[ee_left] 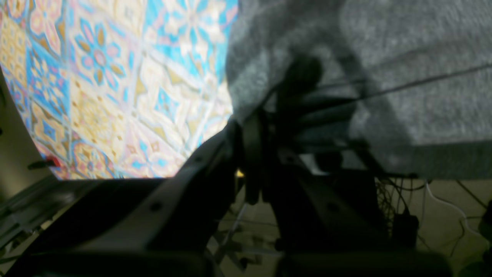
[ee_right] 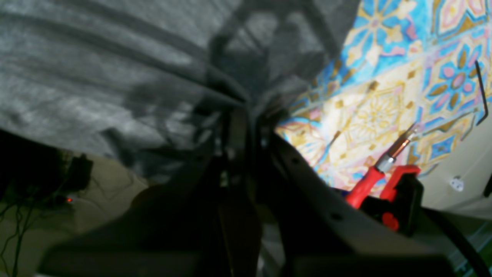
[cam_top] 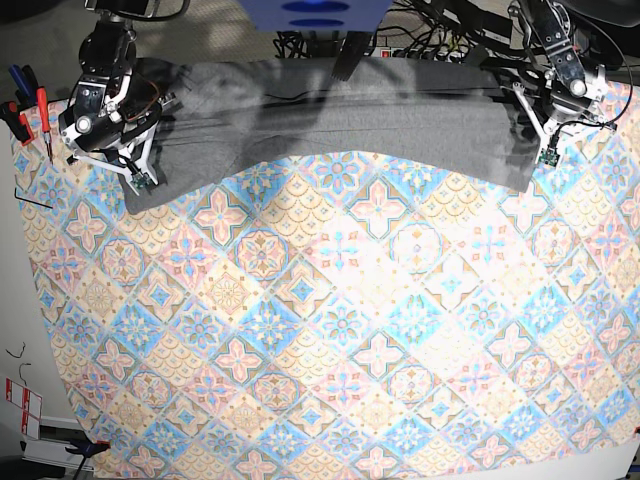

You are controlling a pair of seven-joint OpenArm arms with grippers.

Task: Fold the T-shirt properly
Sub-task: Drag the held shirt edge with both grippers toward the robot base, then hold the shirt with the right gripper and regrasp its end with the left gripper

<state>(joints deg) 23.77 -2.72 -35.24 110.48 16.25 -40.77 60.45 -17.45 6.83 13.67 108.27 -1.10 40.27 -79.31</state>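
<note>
The heather-grey T-shirt (cam_top: 340, 110) lies stretched in a long band across the far edge of the patterned tablecloth (cam_top: 330, 330). My left gripper (cam_top: 545, 152) is at the shirt's right end and my right gripper (cam_top: 140, 178) is at its left end. In the left wrist view the left gripper (ee_left: 250, 127) is shut on the grey fabric (ee_left: 384, 77) at its edge. In the right wrist view the right gripper (ee_right: 238, 115) is shut on bunched grey fabric (ee_right: 115, 69), with folds running into the jaws.
Red-handled tools (cam_top: 38, 110) and a hex key (cam_top: 30, 200) lie at the table's left edge; the red-handled tool (ee_right: 365, 181) and a red clamp (ee_right: 399, 192) show near my right gripper. Cables (ee_left: 442, 200) hang past the far edge. A blue unit (cam_top: 320, 12) stands behind the table.
</note>
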